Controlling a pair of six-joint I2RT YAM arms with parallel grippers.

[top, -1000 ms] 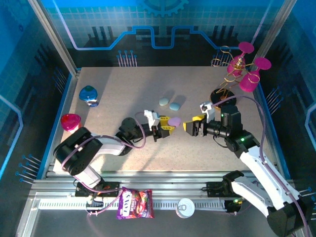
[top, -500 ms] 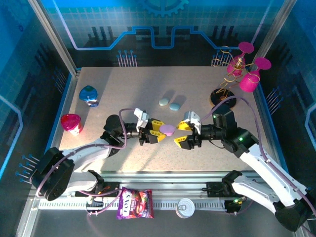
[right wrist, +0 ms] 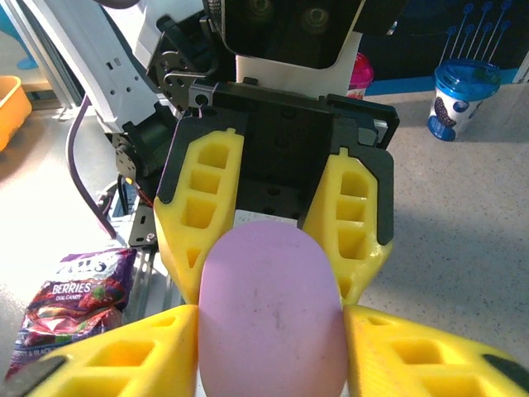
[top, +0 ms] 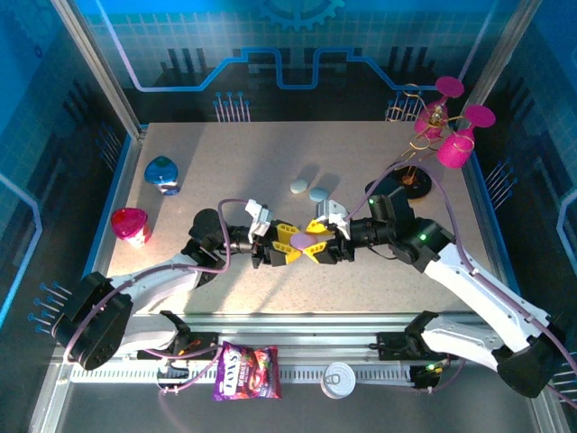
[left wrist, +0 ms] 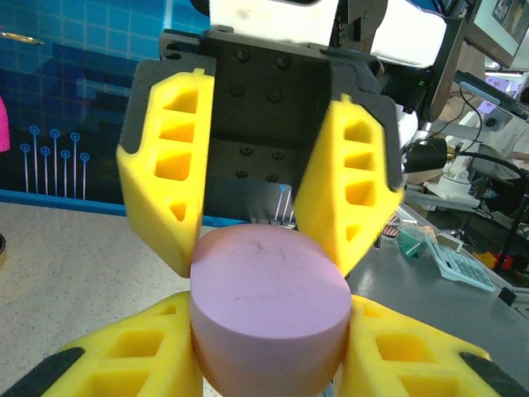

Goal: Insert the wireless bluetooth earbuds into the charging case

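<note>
A pastel purple pebble-shaped charging case [top: 291,237] hangs above the table's middle, held between both grippers, lid closed. My left gripper [top: 281,245] is shut on it from the left; in the left wrist view the case [left wrist: 269,289] fills the gap between my yellow fingers [left wrist: 124,356]. My right gripper [top: 315,245] faces it from the right, its fingers [right wrist: 413,351] pressed against both sides of the case [right wrist: 273,306]. The earbuds are out of view. A pale green-white case [top: 298,186] and a light blue case [top: 319,193] lie on the table behind.
A blue cup [top: 162,173] and a pink cup [top: 128,224] stand at the left. A wire stand with pink glasses [top: 442,126] occupies the back right corner. A candy bag [top: 246,372] and a round tin [top: 341,379] lie on the front rail.
My right gripper has moved left to the purple case and closed its fingers onto it. The left gripper, still holding the case, has shifted slightly toward the front.
</note>
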